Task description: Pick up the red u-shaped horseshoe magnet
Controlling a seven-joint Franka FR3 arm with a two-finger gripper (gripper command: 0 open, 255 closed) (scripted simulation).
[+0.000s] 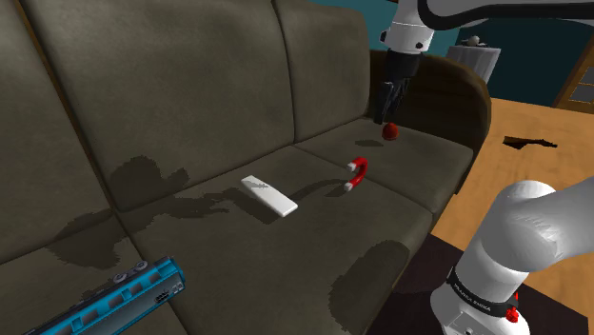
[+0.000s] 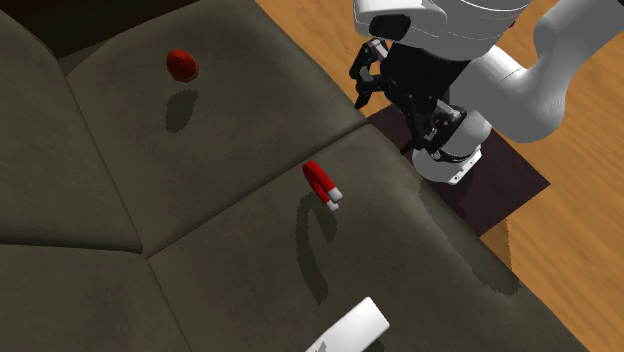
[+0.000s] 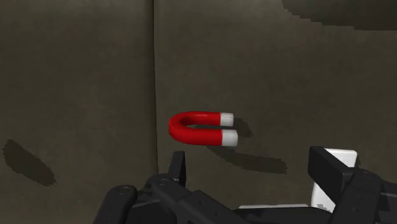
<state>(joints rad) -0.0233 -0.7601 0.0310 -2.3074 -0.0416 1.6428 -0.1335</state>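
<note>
Red horseshoe magnet (image 3: 178,126), silver-tipped: lies on dark sofa seat cushion (image 1: 400,190); untouched. Black gripper (image 3: 251,167): hovers above it; jaws wide apart, empty.

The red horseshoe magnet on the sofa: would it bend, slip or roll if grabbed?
The red U-shaped magnet with silver tips looks solid and glossy, so it is probably stiff but slippery. Its rounded bend might let it pivot when pushed. The dark grey-brown sofa cushion beneath looks soft, so the magnet may sink under pressure.
</note>
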